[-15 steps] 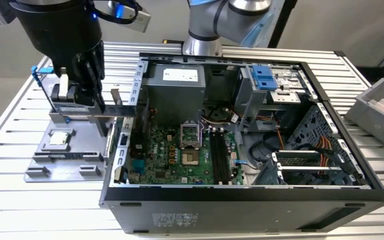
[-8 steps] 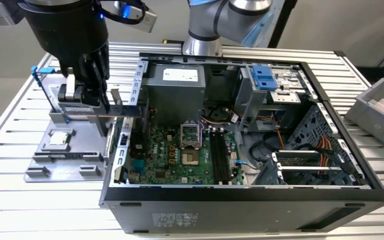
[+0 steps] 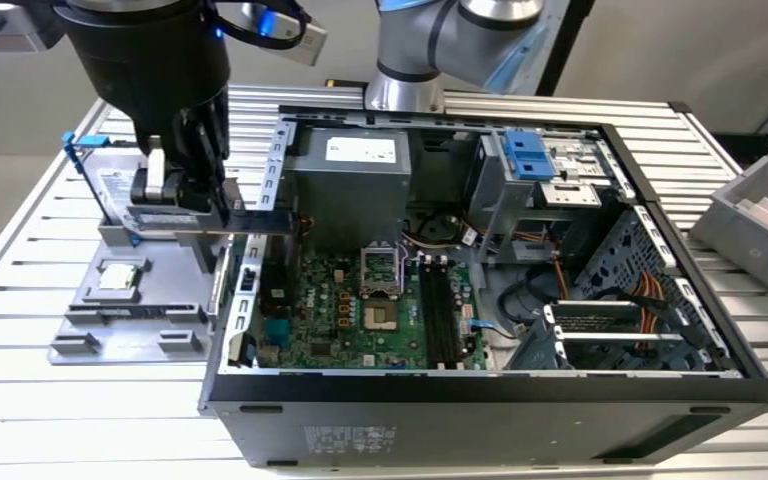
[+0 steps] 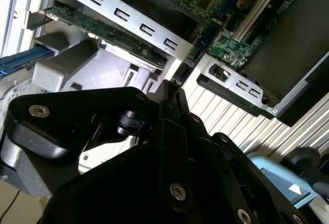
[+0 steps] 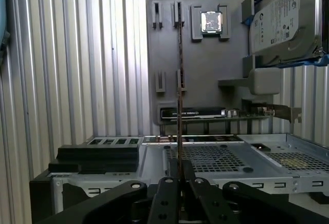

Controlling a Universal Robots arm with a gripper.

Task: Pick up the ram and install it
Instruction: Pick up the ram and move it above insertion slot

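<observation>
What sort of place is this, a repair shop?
Likely a robot test bench for computer assembly: an open black desktop computer case lies on a ribbed metal table, and the arm's gripper holds a long, thin dark ram stick by a grey parts tray.

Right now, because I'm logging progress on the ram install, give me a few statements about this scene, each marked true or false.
1. The gripper is shut on the ram. True.
2. The ram sits in a slot on the motherboard. False: the gripper holds it near the grey tray, to the exterior view's left of the motherboard.
3. The processor chip lies in the grey tray. True.
4. The computer case is closed with its side panel on. False: it lies open, and the motherboard inside shows.
5. The hard drive is mounted inside the case. False: it stands at the grey tray, outside the case.
</observation>
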